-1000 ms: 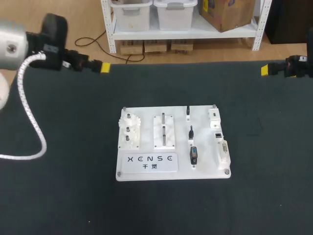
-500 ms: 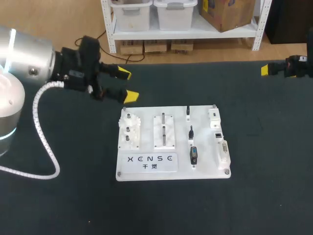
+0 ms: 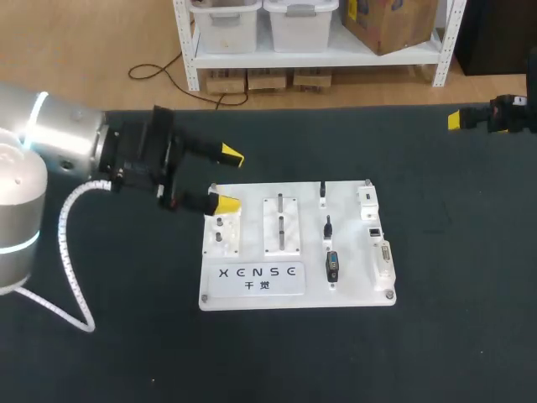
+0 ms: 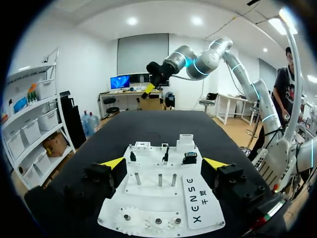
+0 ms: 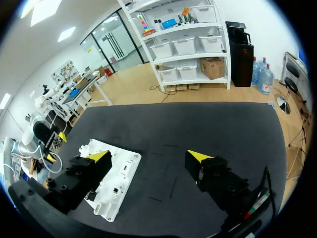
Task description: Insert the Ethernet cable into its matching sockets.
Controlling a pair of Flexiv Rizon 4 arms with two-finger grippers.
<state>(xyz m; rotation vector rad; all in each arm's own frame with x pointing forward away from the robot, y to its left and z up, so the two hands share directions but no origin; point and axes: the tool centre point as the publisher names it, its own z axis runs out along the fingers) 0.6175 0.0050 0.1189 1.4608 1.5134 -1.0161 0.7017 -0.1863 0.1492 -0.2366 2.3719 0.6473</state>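
L gripper [image 3: 227,179] open, empty, at far-left corner of white board [image 3: 352,281]; R gripper [image 5: 148,156] open, empty, far right of table [image 3: 126,336].

We look down on a black-topped table [image 3: 453,353], pale wooden floor [image 3: 75,42] beyond, white shelving [image 3: 319,52] with pale bins [image 3: 300,21], a cardboard box [image 3: 390,21].

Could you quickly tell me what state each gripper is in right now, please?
Left gripper: open, holding nothing.
Right gripper: open, holding nothing.
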